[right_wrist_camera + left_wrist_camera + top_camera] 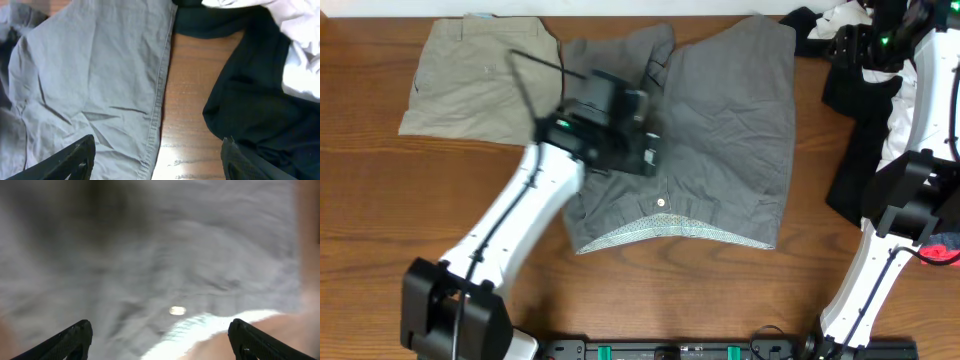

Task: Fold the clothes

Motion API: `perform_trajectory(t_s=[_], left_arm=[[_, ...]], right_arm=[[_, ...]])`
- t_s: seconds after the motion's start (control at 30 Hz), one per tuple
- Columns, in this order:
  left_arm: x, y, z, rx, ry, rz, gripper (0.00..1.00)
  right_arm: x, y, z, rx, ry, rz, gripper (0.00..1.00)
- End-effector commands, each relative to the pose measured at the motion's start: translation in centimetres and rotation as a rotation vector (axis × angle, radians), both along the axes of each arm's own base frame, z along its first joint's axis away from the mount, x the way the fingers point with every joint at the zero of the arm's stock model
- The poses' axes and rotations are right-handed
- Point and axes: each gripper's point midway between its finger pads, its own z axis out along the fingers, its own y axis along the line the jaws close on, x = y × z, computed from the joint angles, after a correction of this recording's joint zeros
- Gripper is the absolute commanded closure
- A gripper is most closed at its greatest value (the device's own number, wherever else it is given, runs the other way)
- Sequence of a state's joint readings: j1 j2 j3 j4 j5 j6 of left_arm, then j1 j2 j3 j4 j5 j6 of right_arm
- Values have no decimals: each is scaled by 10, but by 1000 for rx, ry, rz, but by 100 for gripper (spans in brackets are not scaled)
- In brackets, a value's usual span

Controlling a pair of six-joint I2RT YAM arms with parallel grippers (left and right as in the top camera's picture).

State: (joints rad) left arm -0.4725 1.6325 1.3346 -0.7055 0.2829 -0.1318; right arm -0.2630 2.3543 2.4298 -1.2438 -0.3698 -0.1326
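Grey shorts (720, 140) lie spread mid-counter, waistband toward the near edge. Black garments (860, 130) are heaped at the far-right corner. Both jaws stand wide: left gripper (160, 342) above the button (177, 311), right gripper (155, 160) over the shorts' right hem. Risk: a single-layer pinch would skew the fold.

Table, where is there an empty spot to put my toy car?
Bare wood lies in front of the grey shorts, by their waistband, and front left below the khaki shorts. A thin strip runs between the grey shorts and the black garments. The back and right side are crowded.
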Motion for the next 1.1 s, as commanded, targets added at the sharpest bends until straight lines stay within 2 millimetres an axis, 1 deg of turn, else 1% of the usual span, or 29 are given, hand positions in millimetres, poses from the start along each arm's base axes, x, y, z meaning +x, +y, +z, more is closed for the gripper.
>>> perform_trajectory(t_s=[0.0, 0.07, 0.13, 0.23, 0.27, 0.37, 0.5, 0.6, 0.7, 0.8, 0.87, 0.93, 1.0, 1.03, 1.07], left_arm=[[-18, -41, -4, 0, -38, -161, 12], [-26, -64, -5, -14, -62, -219, 12], [-33, -81, -11, -19, -67, -260, 12], [-43, -108, -28, -40, -54, -338, 11], [-46, -120, -34, -53, -62, -394, 8], [-44, -148, -53, -77, -112, -478, 4], [-39, -164, -73, -90, -120, -499, 3], [-41, -163, -93, -69, -86, -516, 3], [-44, -156, -114, -26, -35, -508, 5], [-45, -140, -131, 29, 25, -473, 15], [-44, -131, -135, 43, 61, -441, 20], [-41, -119, -137, 50, 104, -380, 28], [-38, -104, -141, 63, 155, -320, 38], [-38, -97, -144, 73, 180, -298, 41], [-38, -89, -147, 84, 208, -275, 41]], right_arm=[[1, -13, 9, -29, -10, -65, 20], [0, -20, 8, -47, -3, -90, 20], [-1, -26, 7, -61, 1, -115, 20], [-1, -34, 8, -61, 0, -138, 19], [-2, -37, 8, -59, 0, -149, 19], [-3, -45, 8, -53, 2, -174, 19], [-5, -48, 8, -49, 8, -186, 19], [-5, -47, 7, -43, 12, -196, 19], [-5, -46, 7, -32, 15, -214, 19], [-4, -43, 7, -31, 16, -210, 20], [-4, -41, 7, -32, 16, -207, 20], [-3, -41, 7, -35, 15, -205, 20], [-3, -40, 8, -35, 14, -203, 20], [-3, -39, 8, -35, 14, -202, 20], [-3, -39, 7, -35, 14, -202, 20]])
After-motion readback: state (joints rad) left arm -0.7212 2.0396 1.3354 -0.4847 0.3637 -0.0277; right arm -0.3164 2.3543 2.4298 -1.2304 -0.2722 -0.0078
